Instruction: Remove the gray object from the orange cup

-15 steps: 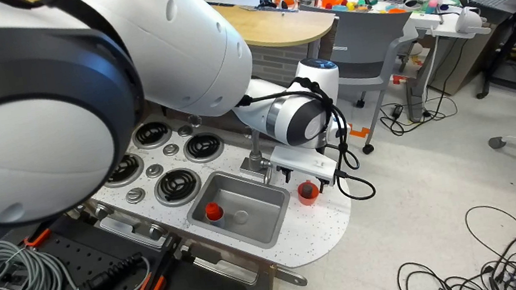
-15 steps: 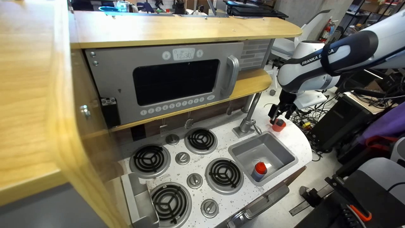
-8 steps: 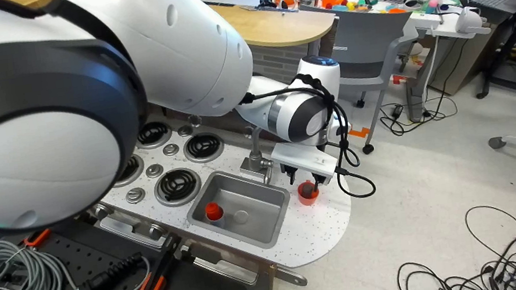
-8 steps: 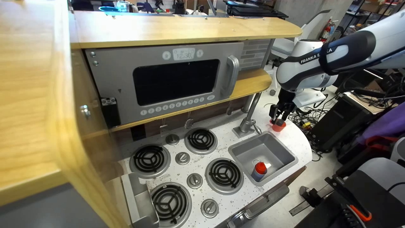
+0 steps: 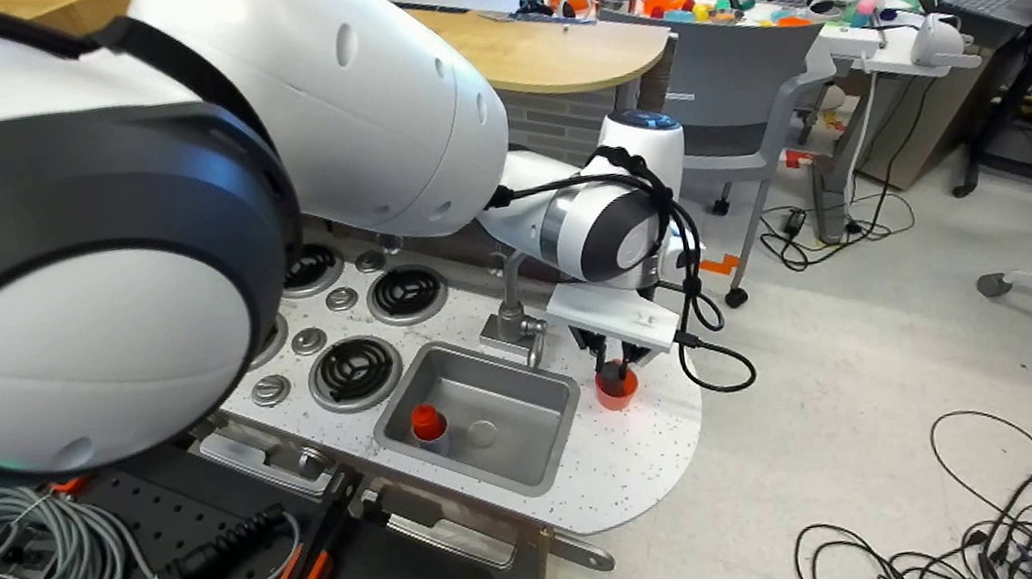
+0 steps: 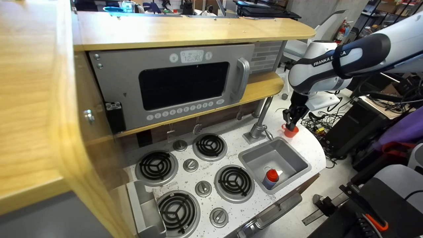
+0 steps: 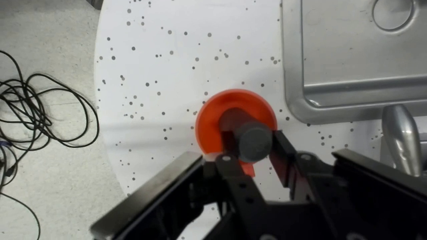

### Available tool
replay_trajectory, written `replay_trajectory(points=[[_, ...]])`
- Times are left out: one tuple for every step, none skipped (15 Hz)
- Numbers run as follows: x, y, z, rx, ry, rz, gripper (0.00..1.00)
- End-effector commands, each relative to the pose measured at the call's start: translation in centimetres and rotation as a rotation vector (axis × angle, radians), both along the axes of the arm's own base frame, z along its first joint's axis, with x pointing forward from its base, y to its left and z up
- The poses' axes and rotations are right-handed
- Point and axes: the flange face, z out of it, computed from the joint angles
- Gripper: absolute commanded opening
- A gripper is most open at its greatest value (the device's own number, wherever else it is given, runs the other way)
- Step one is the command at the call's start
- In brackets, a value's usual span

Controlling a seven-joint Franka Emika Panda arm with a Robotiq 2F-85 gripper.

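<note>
The gray object [image 7: 255, 141] is a dark cylinder standing in the orange cup [image 7: 206, 130], its round top facing the camera in the wrist view. My gripper [image 7: 253, 148] has its two pads against opposite sides of the cylinder, near its upper end. The cylinder's lower part is still inside the cup. In both exterior views the cup [image 5: 618, 401] rests on the white counter beside the sink, under the gripper [image 6: 290, 125]. There the dark fingers partly cover the cylinder, and it is hard to tell apart from them.
A metal sink [image 5: 521, 430] lies beside the cup, with a red-topped container [image 5: 429, 423] in its corner. The faucet [image 6: 259, 127] rises close to the gripper. Nearby is the counter's rounded edge [image 7: 96, 66], with floor and cables beyond. A shelf [image 6: 269, 86] overhangs the back.
The fingers have come together from wide apart onto the gray cylinder. The gripper has lowered and shifted slightly over the cup. The cup has stayed in place.
</note>
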Motion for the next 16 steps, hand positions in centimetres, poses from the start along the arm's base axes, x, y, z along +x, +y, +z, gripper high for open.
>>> replay_trajectory(points=[[0.2, -1.0, 1.2, 0.028, 0.014, -0.012, 0.08], [-0.3, -1.1, 1.4, 0.032, 0.036, -0.012, 0.08], [-0.7, -1.2, 1.6, 0.05, 0.057, -0.01, 0.08], [-1.2, -1.1, 2.1, 0.087, 0.078, -0.002, 0.08], [-1.5, -0.9, 2.6, 0.119, 0.1, 0.008, 0.08], [-1.8, -0.8, 3.2, 0.157, 0.119, 0.021, 0.08], [-2.0, -0.7, 4.1, 0.186, 0.125, 0.034, 0.08], [-2.1, -0.7, 4.9, 0.194, 0.126, 0.04, 0.08], [-2.1, -0.8, 5.9, 0.2, 0.119, 0.049, 0.08], [-2.3, -1.0, 7.0, 0.2, 0.113, 0.054, 0.08], [-2.5, -1.2, 8.0, 0.199, 0.104, 0.06, 0.08], [-3.0, -1.6, 8.4, 0.186, 0.105, 0.058, 0.08], [-3.7, -1.9, 8.6, 0.18, 0.109, 0.052, 0.08], [-4.5, -2.4, 8.6, 0.178, 0.114, 0.039, 0.08], [-5.1, -2.9, 8.6, 0.168, 0.114, 0.024, 0.08], [-5.9, -3.4, 8.4, 0.166, 0.115, 0.006, 0.08]])
